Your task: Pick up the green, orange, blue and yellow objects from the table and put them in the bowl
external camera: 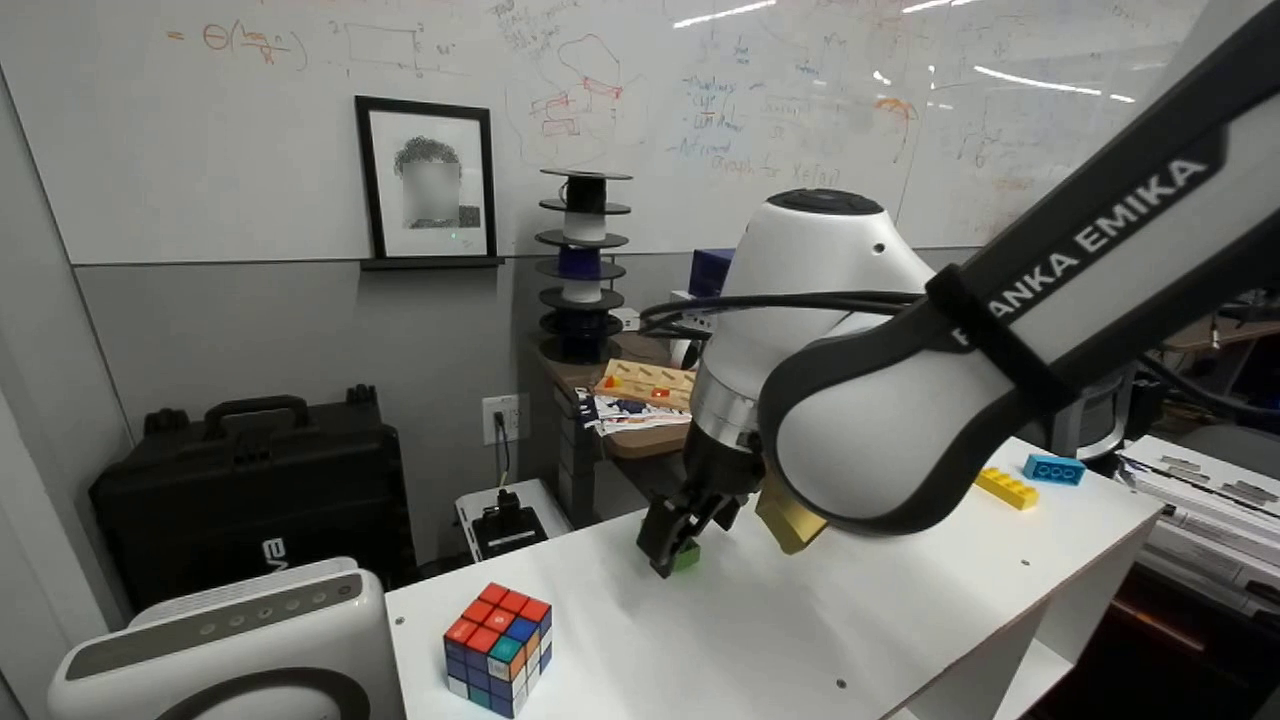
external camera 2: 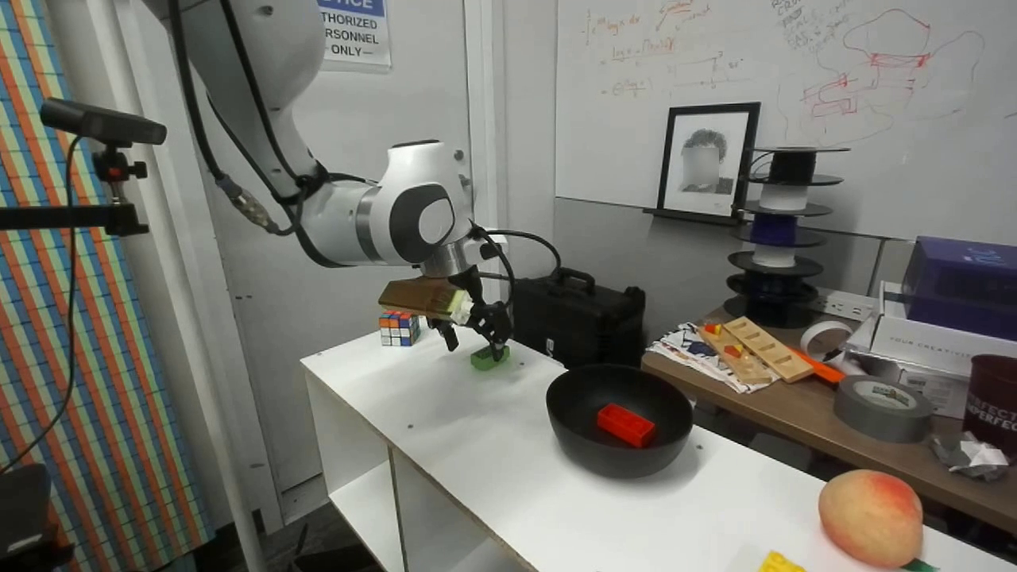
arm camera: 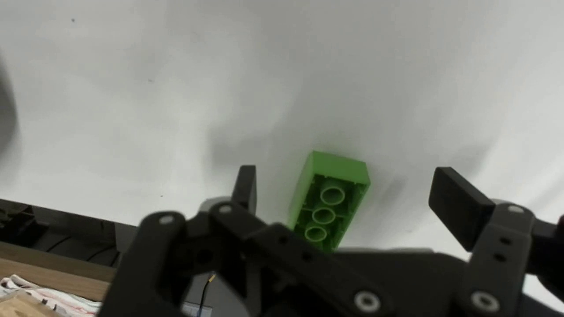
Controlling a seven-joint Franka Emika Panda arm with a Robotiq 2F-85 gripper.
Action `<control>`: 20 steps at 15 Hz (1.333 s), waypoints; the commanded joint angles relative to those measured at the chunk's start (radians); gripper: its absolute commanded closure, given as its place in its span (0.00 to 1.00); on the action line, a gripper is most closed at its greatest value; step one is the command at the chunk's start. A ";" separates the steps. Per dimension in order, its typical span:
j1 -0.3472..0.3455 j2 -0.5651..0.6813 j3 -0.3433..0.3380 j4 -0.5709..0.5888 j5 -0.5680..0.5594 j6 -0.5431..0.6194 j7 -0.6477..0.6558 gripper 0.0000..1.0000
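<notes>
A green brick [external camera: 686, 558] lies on the white table, also in an exterior view [external camera 2: 489, 359]. In the wrist view the green brick [arm camera: 339, 167] lies hollow side up between the spread fingers. My gripper [arm camera: 345, 180] is open, its fingers on either side of the brick and apart from it. A black bowl [external camera 2: 604, 459] holds a red brick [external camera 2: 626, 425]. A yellow brick [external camera: 1007, 488] and a blue brick [external camera: 1053, 469] lie at the table's far end; the yellow one [external camera 2: 780, 563] is cut off in an exterior view. An orange-red peach [external camera 2: 870, 518] lies near it.
A Rubik's cube [external camera: 498, 648] stands at the table's end, also in an exterior view [external camera 2: 398, 328]. A white appliance [external camera: 230, 640] is beside that end. A brown desk [external camera 2: 763, 405] with tape and boxes runs along the back. The arm hides the bowl in an exterior view.
</notes>
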 commanded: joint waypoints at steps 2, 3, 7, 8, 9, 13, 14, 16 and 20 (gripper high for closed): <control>0.008 0.076 -0.023 0.105 0.009 0.024 -0.007 0.00; 0.004 0.085 -0.021 0.118 0.013 0.019 -0.008 0.00; 0.006 0.105 -0.022 0.141 0.016 0.018 -0.005 0.34; 0.007 0.108 -0.024 0.144 0.015 0.018 -0.005 0.44; 0.006 0.108 -0.023 0.143 0.016 0.017 -0.006 0.51; 0.010 0.102 -0.028 0.138 0.015 0.019 0.000 0.82; 0.008 0.096 -0.029 0.130 0.014 0.022 0.000 0.88; 0.000 0.072 -0.035 0.099 0.014 0.038 0.000 0.84; 0.000 -0.016 -0.076 0.000 0.014 0.116 0.029 0.84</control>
